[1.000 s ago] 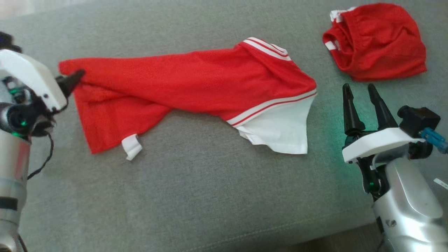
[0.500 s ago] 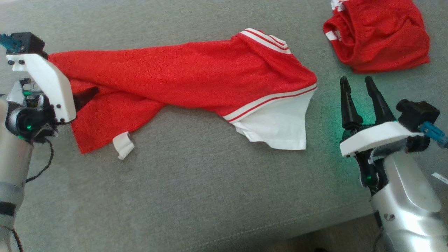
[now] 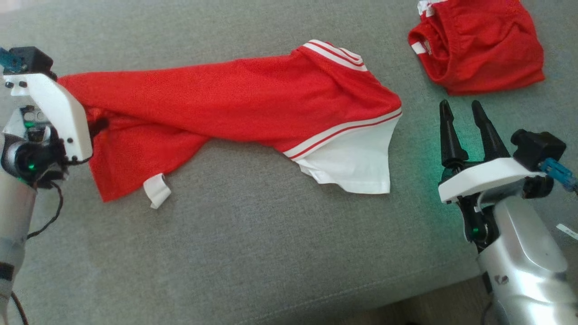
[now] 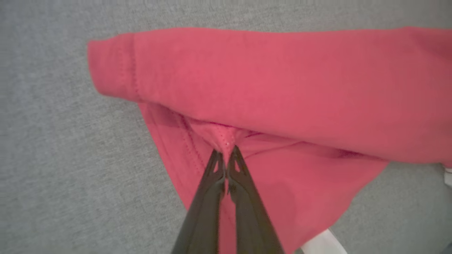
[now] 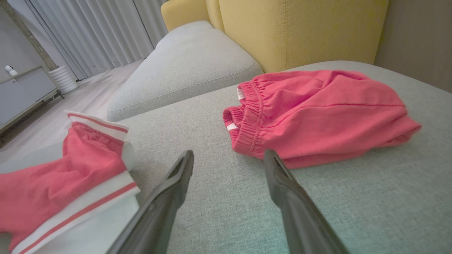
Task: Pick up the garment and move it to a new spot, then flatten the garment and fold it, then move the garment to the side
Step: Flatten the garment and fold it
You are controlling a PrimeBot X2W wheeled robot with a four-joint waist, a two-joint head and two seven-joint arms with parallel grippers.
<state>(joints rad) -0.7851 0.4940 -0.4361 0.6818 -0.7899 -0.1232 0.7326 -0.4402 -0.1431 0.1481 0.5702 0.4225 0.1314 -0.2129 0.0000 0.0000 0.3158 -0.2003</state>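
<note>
The garment [image 3: 235, 106] is a red shirt with white striped trim and a white inner panel, lying stretched across the grey cushion [image 3: 271, 253]. My left gripper [image 3: 100, 124] is at its left end, shut on a pinch of the red fabric. In the left wrist view the two dark fingers [image 4: 212, 176] meet on a small raised fold of the garment [image 4: 282, 88]. My right gripper [image 3: 460, 110] stands open over bare cushion, to the right of the white panel, with nothing between its fingers [image 5: 176, 176]. The striped hem [image 5: 88, 190] lies at its left.
A second red piece, bunched shorts with an elastic waistband [image 3: 478, 45] [image 5: 317, 113], lies at the far right of the cushion. A yellow backrest [image 5: 293, 31] and another grey cushion [image 5: 183, 67] stand behind. The cushion's front edge [image 3: 406, 307] runs bottom right.
My left gripper moved down along the shirt's left end and shut on a fold of red fabric. The head camera shifted slightly. The right arm stayed put.
</note>
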